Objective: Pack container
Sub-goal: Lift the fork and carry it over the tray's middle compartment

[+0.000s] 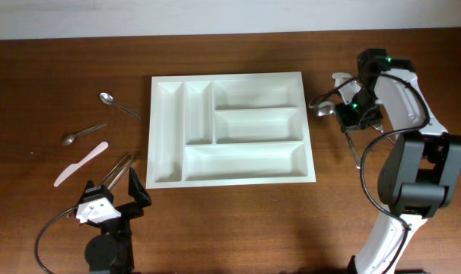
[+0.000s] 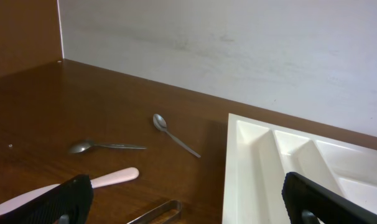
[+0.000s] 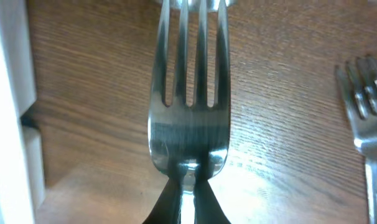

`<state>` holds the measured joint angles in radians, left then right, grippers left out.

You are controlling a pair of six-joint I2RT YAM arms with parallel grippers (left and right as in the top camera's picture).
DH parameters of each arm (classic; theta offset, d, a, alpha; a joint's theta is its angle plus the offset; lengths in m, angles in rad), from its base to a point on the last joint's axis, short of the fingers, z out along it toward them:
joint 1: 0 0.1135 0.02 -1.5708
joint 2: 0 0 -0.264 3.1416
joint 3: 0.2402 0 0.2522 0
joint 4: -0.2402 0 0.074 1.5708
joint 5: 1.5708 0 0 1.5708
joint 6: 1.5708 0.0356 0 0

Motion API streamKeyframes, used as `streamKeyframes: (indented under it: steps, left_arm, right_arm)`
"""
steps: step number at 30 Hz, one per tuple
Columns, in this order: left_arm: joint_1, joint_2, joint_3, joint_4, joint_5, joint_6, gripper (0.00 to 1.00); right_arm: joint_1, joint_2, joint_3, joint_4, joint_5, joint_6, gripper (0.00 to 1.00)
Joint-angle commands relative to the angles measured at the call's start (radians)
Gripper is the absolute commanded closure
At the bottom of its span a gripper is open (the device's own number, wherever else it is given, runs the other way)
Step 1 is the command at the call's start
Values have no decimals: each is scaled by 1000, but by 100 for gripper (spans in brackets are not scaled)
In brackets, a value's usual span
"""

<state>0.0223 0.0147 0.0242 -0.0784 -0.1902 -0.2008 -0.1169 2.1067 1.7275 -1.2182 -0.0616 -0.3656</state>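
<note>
The white container (image 1: 181,114) lies flat mid-table, its compartments empty; its rim also shows in the left wrist view (image 2: 251,174) and at the left edge of the right wrist view (image 3: 8,93). To the container's right, my right gripper (image 1: 352,113) is shut on the neck of a metal fork (image 3: 190,93), tines pointing away from the camera, just above the wood; its tips (image 3: 187,180) pinch the handle. My left gripper (image 1: 116,199) waits open near the front left, fingers (image 2: 64,202) wide apart with nothing between them.
Left of the container lie two spoons (image 1: 118,104) (image 1: 82,134), a pale plastic knife (image 1: 81,163) and metal tongs (image 1: 118,169). Near the right gripper sits a spoon (image 1: 323,109). A second fork (image 3: 369,124) lies right of the held one.
</note>
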Motion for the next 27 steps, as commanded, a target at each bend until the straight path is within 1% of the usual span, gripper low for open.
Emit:
streamKeyframes:
  steps: [1, 9, 19, 27]
  left_arm:
    - [6, -8, -9, 2, 11, 13, 1]
    - [6, -8, -9, 2, 11, 13, 1]
    - [6, -8, -9, 2, 11, 13, 1]
    - [6, -8, -9, 2, 11, 13, 1]
  right_arm:
    - [10, -2, 64, -26, -14, 8, 96]
    - [69, -8, 151, -77, -14, 8, 96]
    - [204, -10, 271, -114, -16, 2, 96]
    - [352, -10, 283, -71, 39, -172, 96]
